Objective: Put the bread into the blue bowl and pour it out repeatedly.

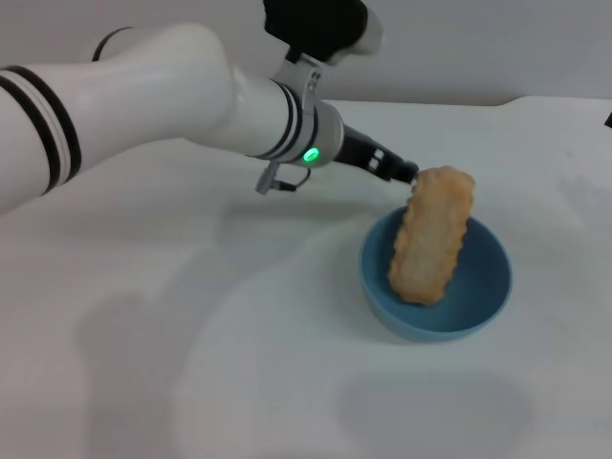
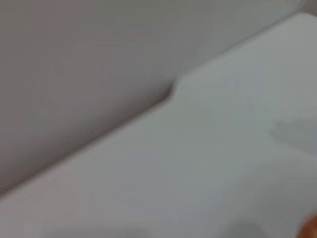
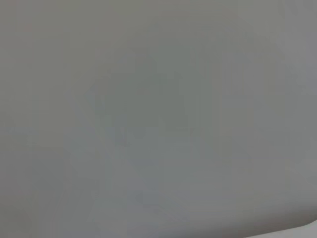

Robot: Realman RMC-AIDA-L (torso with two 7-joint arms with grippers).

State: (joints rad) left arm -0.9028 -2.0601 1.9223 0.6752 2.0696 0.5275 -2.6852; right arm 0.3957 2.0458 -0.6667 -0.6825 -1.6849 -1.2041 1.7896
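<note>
Head view: the left gripper (image 1: 413, 176) reaches across the white bench (image 1: 191, 363) to the upper end of the bread (image 1: 432, 234). The bread stands nearly upright, tan underside facing the camera, lower end inside the blue bowl (image 1: 436, 275). The jaws meet the loaf's top end; whether they are clamped on it cannot be told. The left wrist view shows only bare bench and an orange sliver at one corner. The right wrist view shows a plain grey surface.

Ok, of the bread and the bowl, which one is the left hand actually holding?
The bread, tan underside showing, has the left hand's jaws at its top end, but whether they are clamped on it cannot be told; the blue bowl sits untouched on the table beneath it.
</note>
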